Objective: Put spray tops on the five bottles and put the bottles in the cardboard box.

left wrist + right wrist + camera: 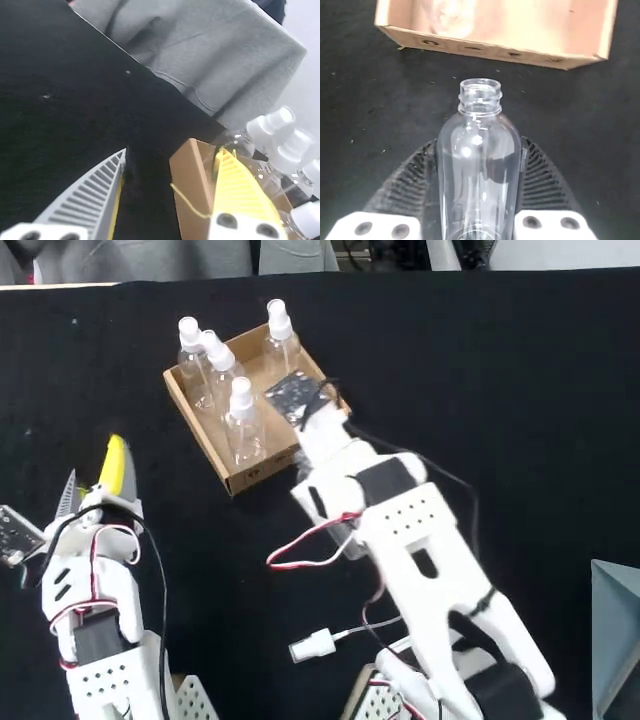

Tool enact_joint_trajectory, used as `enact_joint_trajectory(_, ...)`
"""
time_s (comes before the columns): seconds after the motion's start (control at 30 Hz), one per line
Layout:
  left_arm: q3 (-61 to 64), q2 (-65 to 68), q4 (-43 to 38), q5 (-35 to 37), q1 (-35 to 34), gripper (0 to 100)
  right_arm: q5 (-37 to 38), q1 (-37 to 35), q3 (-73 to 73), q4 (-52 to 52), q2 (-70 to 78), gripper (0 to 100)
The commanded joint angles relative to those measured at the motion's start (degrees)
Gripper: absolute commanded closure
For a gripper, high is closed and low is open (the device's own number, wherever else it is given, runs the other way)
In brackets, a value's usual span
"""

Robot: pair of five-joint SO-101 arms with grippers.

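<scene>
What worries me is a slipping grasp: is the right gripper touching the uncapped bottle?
Touching. The right wrist view shows the right gripper's black fingers pressed against both sides of the uncapped bottle, with no gap.

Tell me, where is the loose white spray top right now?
In the high view, the spray top lies on the black table beside the right arm's base, well apart from the cardboard box.
</scene>
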Motion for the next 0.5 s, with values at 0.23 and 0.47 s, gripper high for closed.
enact_joint_trajectory(0.23,0.7,-0.6,2.8,-10.9,6.5,74,-0.6,6.2,2.5,0.0,-12.4,90.6)
enact_joint_trajectory(0.47,-6.6,-0.6,16.1,-20.7,15.8,74,-5.3,11.1,2.6,-2.0,-13.1,90.6)
